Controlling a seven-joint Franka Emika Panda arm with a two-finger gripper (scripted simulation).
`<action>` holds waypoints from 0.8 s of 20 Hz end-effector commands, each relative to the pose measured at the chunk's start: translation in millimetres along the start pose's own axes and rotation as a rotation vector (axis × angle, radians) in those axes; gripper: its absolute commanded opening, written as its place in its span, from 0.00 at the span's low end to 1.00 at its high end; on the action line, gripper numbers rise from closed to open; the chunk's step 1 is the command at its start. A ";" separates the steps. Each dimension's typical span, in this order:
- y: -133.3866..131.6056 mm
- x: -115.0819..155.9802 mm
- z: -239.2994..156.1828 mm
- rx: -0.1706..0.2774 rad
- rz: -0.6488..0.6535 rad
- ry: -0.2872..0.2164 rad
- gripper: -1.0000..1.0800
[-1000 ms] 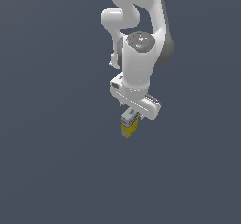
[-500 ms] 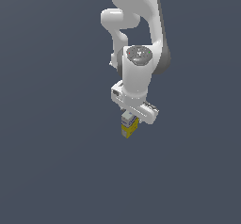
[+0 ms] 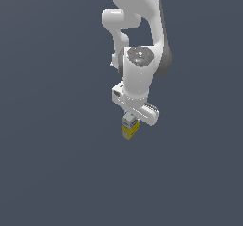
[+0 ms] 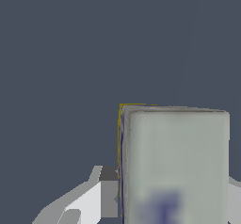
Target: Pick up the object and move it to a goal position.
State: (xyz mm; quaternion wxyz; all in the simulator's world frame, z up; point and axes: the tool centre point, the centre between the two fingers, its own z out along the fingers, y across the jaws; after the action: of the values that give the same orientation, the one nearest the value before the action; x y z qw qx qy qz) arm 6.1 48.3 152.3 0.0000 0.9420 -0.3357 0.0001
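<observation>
White top face of the carton (image 4: 175, 164) fills the lower right of the wrist view, a yellow edge along one side, with one of the fingers (image 4: 108, 197) pressed against its flank. From outside, the gripper (image 3: 131, 121) clamps the carton (image 3: 129, 130) beneath the white arm (image 3: 140, 73), above the plain grey-blue tabletop (image 3: 52, 163).

The white arm (image 3: 137, 25) reaches down from above, its wrist (image 3: 138, 73) pointing straight downward. The gripper (image 3: 130, 125) hangs below it, fingers (image 4: 106, 192) closed against the sides of the carton (image 3: 130, 127) held between them.
</observation>
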 end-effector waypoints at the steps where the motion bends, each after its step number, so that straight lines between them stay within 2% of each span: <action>1: -0.1 0.0 0.1 0.000 0.000 0.000 0.00; 8: -0.3 -0.3 -15.8 0.000 0.000 0.000 0.00; 16: -0.9 -1.3 -70.7 0.000 0.000 0.000 0.00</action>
State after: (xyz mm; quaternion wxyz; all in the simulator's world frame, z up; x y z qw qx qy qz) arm 5.6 49.5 209.8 0.0002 0.9420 -0.3356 -0.0005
